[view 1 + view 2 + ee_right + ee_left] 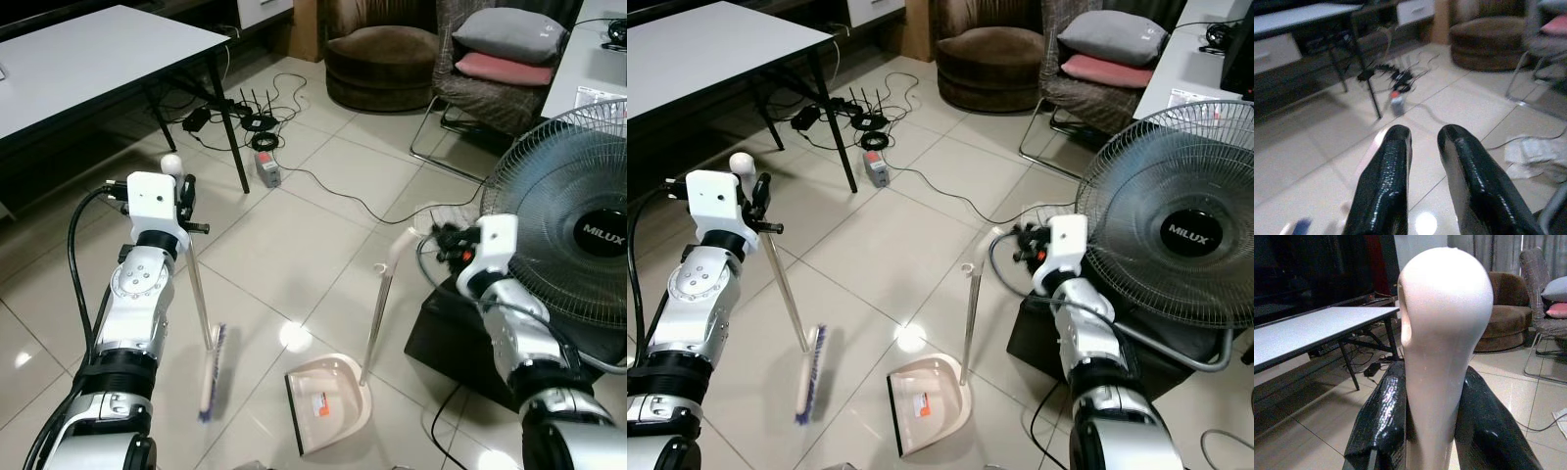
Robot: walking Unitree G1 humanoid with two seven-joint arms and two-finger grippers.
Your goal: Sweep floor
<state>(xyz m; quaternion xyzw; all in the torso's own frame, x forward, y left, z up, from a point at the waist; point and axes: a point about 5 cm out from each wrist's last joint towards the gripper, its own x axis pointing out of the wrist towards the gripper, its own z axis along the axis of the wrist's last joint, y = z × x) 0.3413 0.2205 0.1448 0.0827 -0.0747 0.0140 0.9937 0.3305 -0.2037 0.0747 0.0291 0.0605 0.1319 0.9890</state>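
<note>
My left gripper is shut on the broom's handle just under its white knob. The pole slants down to the blue-and-white brush head, which rests on the tiled floor. To its right a pale pink dustpan lies flat on the tiles, its open mouth facing the brush. The dustpan handle rises nearly upright, and its curved top end reaches my right gripper, which is not holding it. In the right wrist view the black fingers stand close together, with the pale handle beside one of them.
A large standing fan on a black box crowds my right arm. A white table with a black leg stands at the far left, above cables and a grey power block. A brown pouf and cushioned chair sit behind.
</note>
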